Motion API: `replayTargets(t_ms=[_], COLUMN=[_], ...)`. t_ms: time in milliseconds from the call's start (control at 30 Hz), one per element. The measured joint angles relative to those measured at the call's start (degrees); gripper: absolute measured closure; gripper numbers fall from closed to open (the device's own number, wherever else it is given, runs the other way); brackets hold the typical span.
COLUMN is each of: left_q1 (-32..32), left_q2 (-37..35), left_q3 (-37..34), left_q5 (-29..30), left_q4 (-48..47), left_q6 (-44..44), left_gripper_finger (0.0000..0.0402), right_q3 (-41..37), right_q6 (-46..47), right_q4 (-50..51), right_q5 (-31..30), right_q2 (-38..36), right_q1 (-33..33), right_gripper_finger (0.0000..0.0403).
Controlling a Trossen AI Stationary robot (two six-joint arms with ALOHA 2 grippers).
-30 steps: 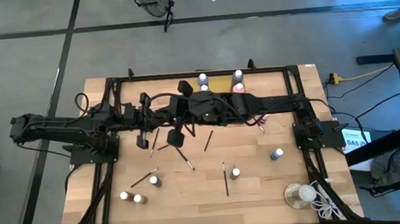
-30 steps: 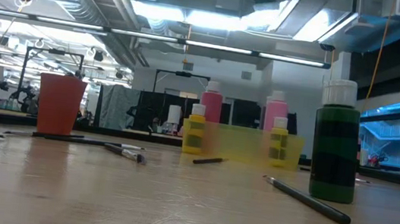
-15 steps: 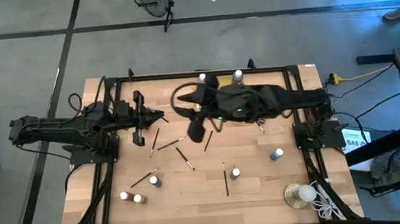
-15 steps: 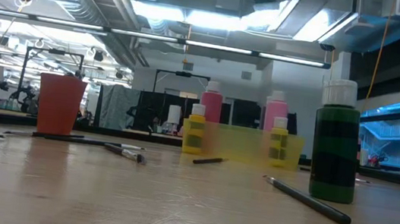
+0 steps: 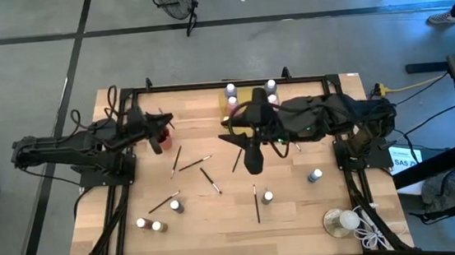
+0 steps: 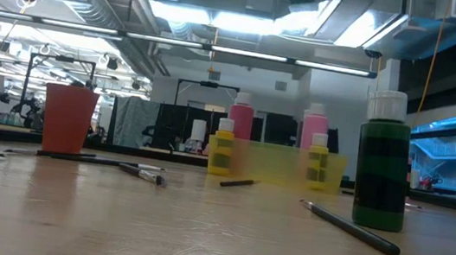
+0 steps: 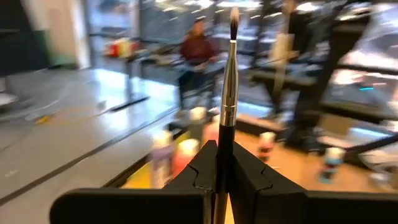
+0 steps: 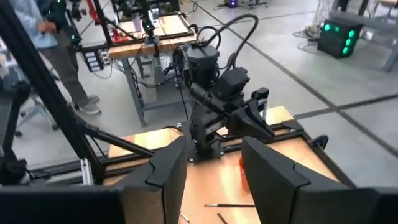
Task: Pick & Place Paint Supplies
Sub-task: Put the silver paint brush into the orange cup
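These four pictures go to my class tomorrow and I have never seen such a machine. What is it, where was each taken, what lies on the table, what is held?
It is a robot with two dark arms over a wooden table. One picture looks straight down, one looks level across the tabletop, and two come from cameras on the wrists. Lying about are small paint bottles and thin paintbrushes; a clear dish sits in one corner. The left tool is shut on a paintbrush, standing upright between its fingers. The right tool is open and holds nothing.
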State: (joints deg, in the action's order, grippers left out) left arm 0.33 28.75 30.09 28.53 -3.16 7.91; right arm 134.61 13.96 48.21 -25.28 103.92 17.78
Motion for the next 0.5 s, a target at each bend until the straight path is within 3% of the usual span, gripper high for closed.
replayTargets(t_ms=[133, 300, 500], left_q1=[-1.92, -7.12, -15.15], left_q2=[-2.54, -4.35, -3.79], left_q3=[0.00, -1.34, -5.05], left_q5=[9.20, 20.61, 33.97], left_q4=[-5.53, -13.58, -14.19], left_q6=[1.12, 8.50, 16.82], left_gripper_finger=[0.0389, 0.0389, 0.0389], right_q3=[0.00, 0.00, 0.00], right_q6=[-3.73, -3.48, -4.16], right_q4=[-1.32, -1.67, -0.73], right_q5=[-0.01, 1.82, 6.10], right_q2=[0.00, 0.00, 0.00], right_q1=[-0.05, 0.04, 1.04], right_gripper_finger=[0.0247, 0.0247, 0.0247])
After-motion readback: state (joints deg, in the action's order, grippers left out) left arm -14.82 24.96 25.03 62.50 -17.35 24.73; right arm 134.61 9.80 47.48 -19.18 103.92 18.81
